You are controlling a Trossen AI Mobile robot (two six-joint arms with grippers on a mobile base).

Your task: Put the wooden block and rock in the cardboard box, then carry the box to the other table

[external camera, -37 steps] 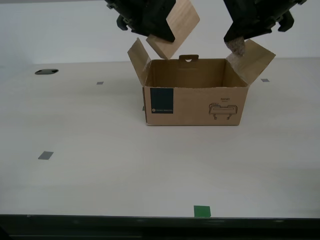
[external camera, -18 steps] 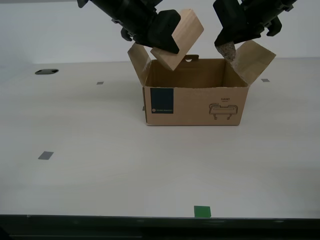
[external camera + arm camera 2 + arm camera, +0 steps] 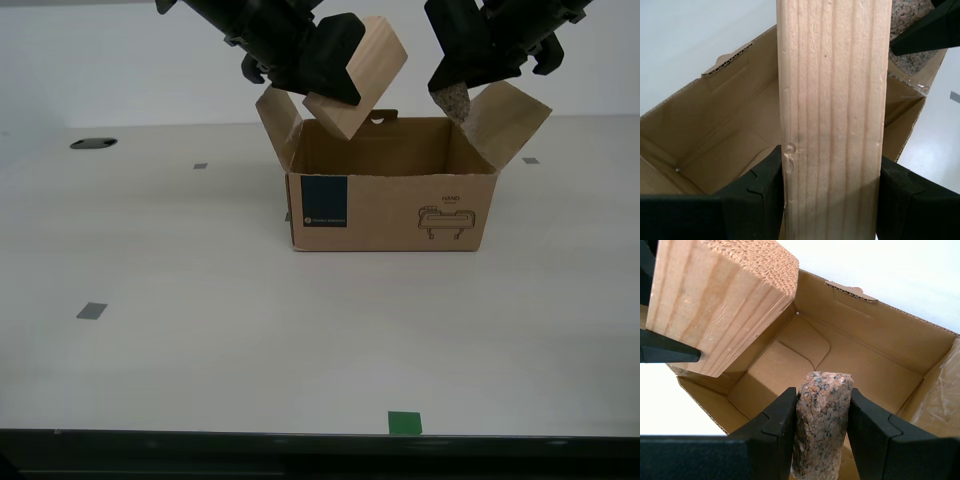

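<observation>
You've got one block (image 3: 360,75) clamped tilted in my second gripper (image 3: 335,70), its low corner right at the box (image 3: 390,205) rim, over the flap on the exterior view's left. One rock (image 3: 456,99) sits pinched in my first gripper (image 3: 462,85), above the box's opposite end. One box, interior bare, plenty of room. Barely any change from half a second ago.

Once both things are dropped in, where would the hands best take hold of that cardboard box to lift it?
Probably by its two short end walls, one hand from each side, just below the splayed flaps. The cardboard box stands upright and open, wider than one hand spans. The slotted tab on the back wall looks too flimsy to trust.
</observation>
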